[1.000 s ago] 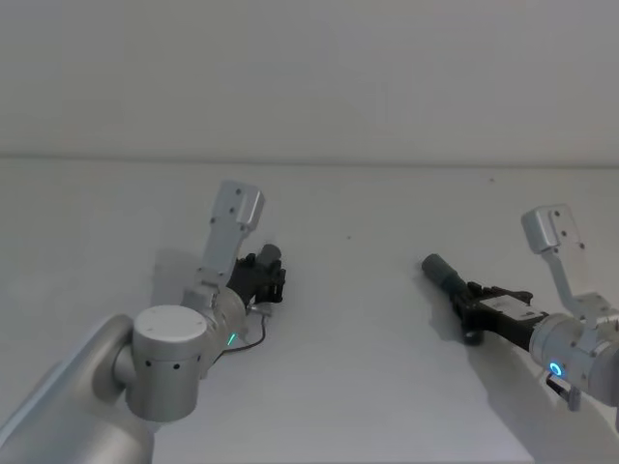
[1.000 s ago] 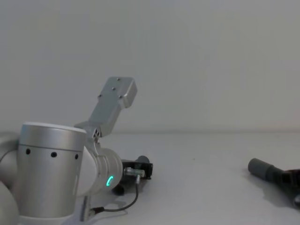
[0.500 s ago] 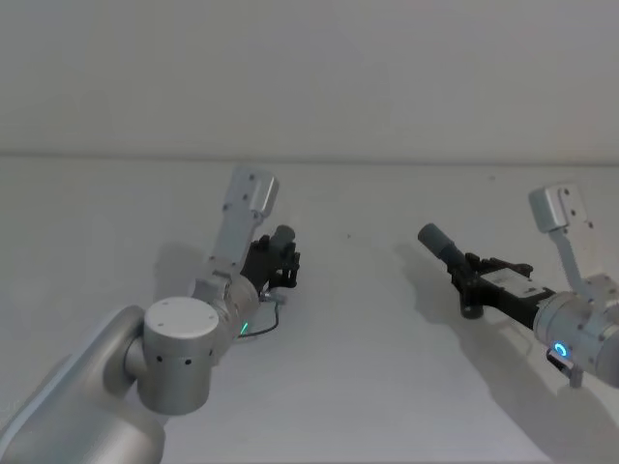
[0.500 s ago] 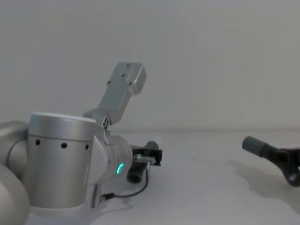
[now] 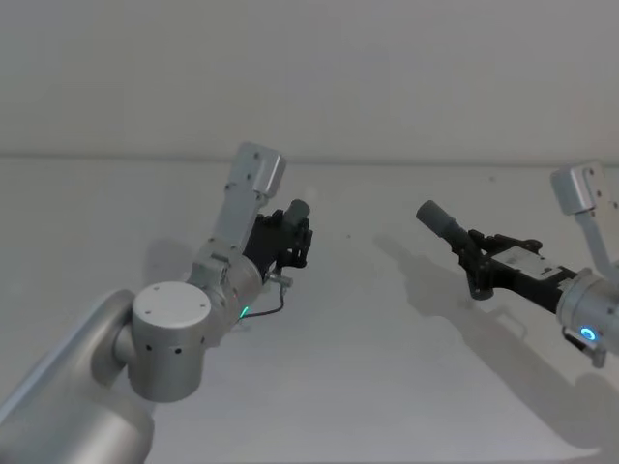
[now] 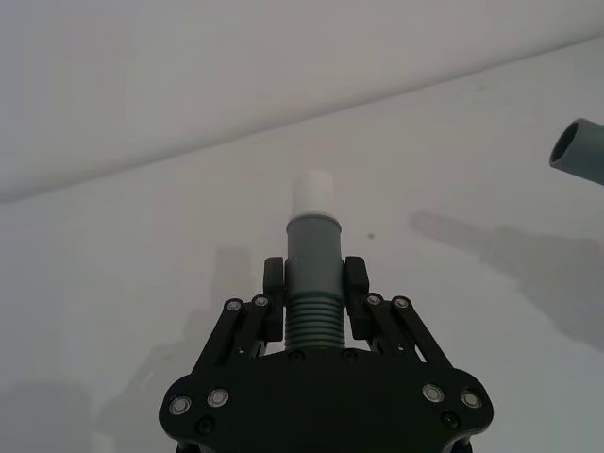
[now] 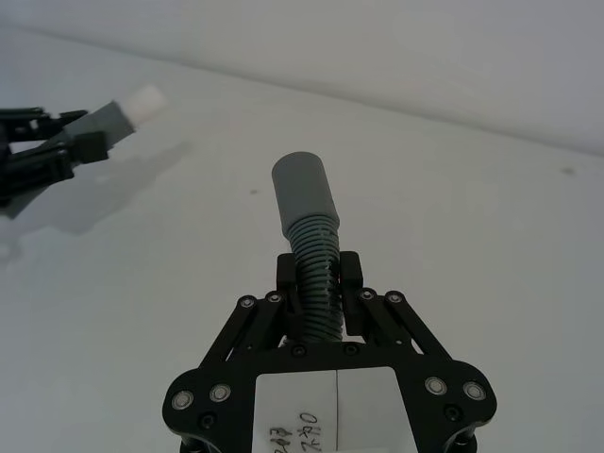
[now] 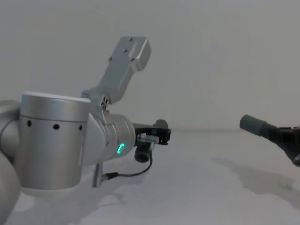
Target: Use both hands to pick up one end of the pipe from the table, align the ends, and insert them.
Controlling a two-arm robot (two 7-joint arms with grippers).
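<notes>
We can't see the elbow's [image 6: 313,269] bend: the left gripper's [image 6: 313,283] body covers it in the wrist view. In the chest view a dark stub [image 8: 142,154] hangs under that gripper, hard to make out. The hose's [image 7: 313,247] long part is hidden behind the right gripper [image 7: 319,278], which is cut off at the chest view's edge.

Left gripper is clamped on the elbow's ribbed section. The whitish tip [image 6: 314,192] sticks out past the jaws, lifted off the table [image 5: 387,377], left of its middle. Right gripper is clamped on the hose's ribs just behind the grey cuff [image 7: 300,193], lifted above the table's right part. Tip and cuff are well apart.

White label [image 7: 335,406] on the right gripper has handwriting, cut off, not readable.
</notes>
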